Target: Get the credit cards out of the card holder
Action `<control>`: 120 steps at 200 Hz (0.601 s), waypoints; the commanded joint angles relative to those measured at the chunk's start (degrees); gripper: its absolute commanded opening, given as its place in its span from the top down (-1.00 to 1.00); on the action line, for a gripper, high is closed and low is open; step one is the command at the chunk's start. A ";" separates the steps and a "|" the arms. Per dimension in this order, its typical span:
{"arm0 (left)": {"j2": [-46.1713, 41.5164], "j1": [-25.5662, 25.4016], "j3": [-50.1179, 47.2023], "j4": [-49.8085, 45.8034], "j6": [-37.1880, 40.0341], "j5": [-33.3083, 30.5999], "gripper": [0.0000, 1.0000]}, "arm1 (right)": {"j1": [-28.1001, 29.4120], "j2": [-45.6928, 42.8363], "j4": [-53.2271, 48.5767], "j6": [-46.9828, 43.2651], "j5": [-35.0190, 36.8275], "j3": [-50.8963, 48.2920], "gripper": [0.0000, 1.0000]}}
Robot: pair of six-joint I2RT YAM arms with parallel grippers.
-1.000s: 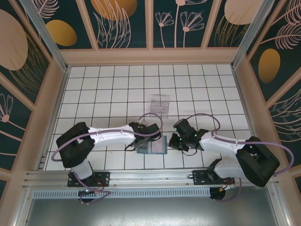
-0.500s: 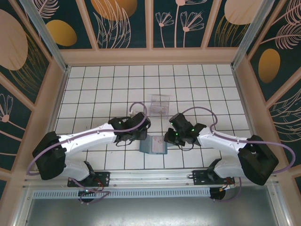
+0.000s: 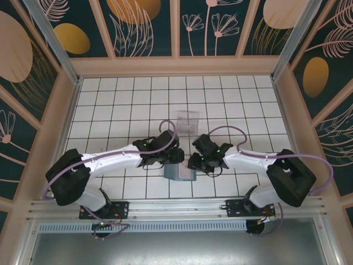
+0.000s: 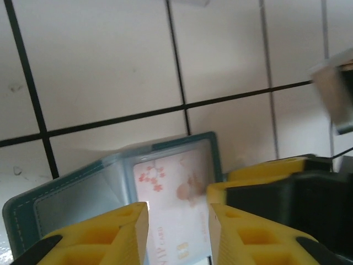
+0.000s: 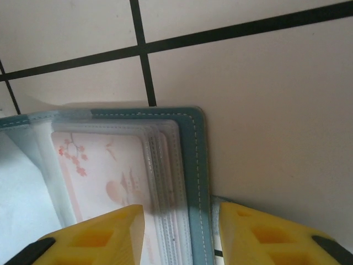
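Flanking the holder point(image 3: 180, 171) on the table point(image 3: 121, 99)
Left claw point(image 4: 177, 221) and right claw point(image 5: 182, 218) both gape open; a blossom-print card point(image 5: 105, 171) lies inside.

My left gripper point(image 4: 177, 221) hangs with its yellow fingers point(image 4: 94, 237) parted just above the open card holder point(image 4: 77, 193), which lies on the white tiled table point(image 4: 99, 66). Between the fingers I see a pale card point(image 4: 176, 176) with pink blossoms, tucked in a clear sleeve.

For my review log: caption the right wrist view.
Open right gripper straddling the card holder edge, pink blossom card sleeved inside.
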 commanded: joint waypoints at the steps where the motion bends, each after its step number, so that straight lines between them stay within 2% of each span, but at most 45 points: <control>1: 1.04 0.86 -2.44 5.73 -2.61 3.97 0.31 | 0.57 1.20 -1.19 -0.72 1.06 1.42 0.12; 50: 2.80 1.01 -4.91 6.90 -2.54 5.37 0.34 | 0.83 3.42 -1.93 -1.46 1.36 2.10 0.09; 80: 3.50 1.07 -5.51 6.38 -1.94 5.94 0.34 | 0.93 4.01 -2.06 -1.35 1.50 2.04 0.24; 120: 4.93 1.11 -5.16 3.40 -0.58 4.74 0.39 | 1.03 3.73 -1.95 -1.10 1.66 1.86 0.33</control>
